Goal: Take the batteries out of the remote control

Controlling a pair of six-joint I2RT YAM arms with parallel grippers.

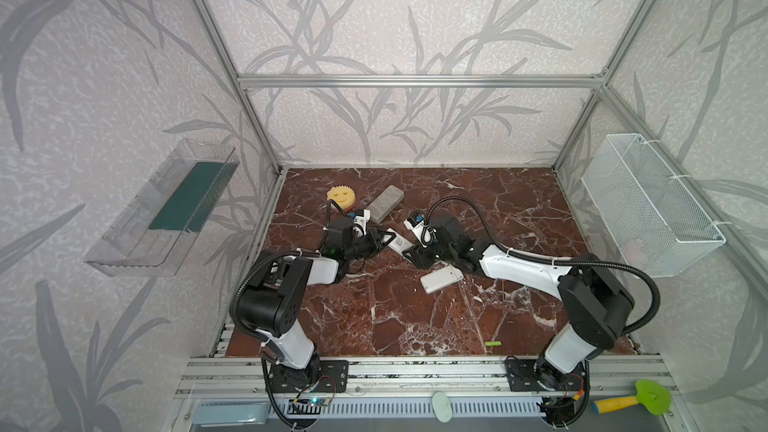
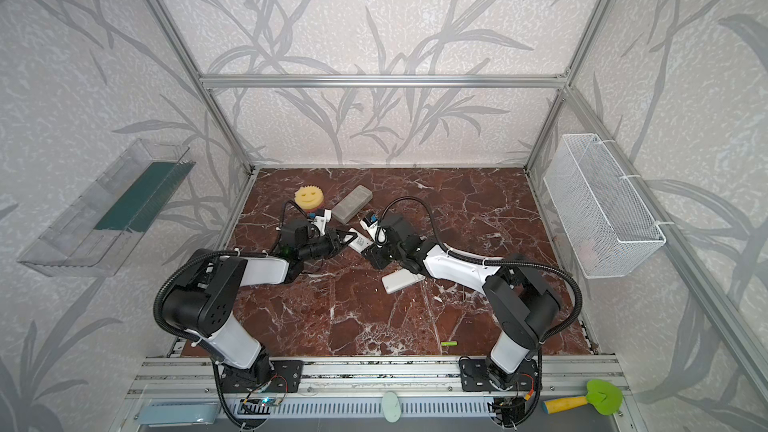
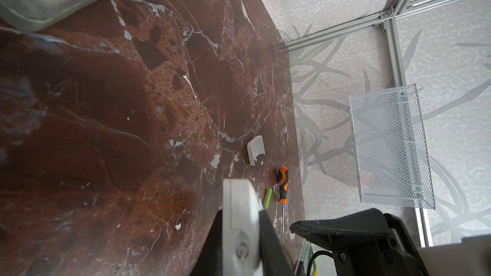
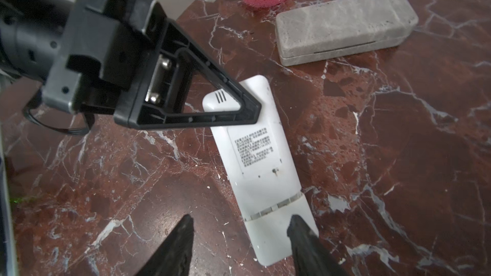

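Over the middle of the red-brown marble table (image 1: 374, 317), the black-and-white left arm (image 1: 320, 272) and right arm (image 1: 519, 272) reach low and meet. The left gripper (image 4: 252, 110) clamps the vented end of the long white plastic remote control (image 4: 260, 155). The right gripper (image 4: 240, 221) has its jaws apart at the cover end. One lime-green cylindrical battery (image 1: 493, 343) lies near the table's front edge.

Left gripper (image 1: 385, 238): clamping one end of the white remote (image 1: 399, 245), frame centre.
Right gripper (image 1: 414, 255): hovering at that remote's other end.
Second remote (image 1: 441, 279): lying just below the right gripper.
Battery (image 1: 493, 343): lying alone, lower right of centre.
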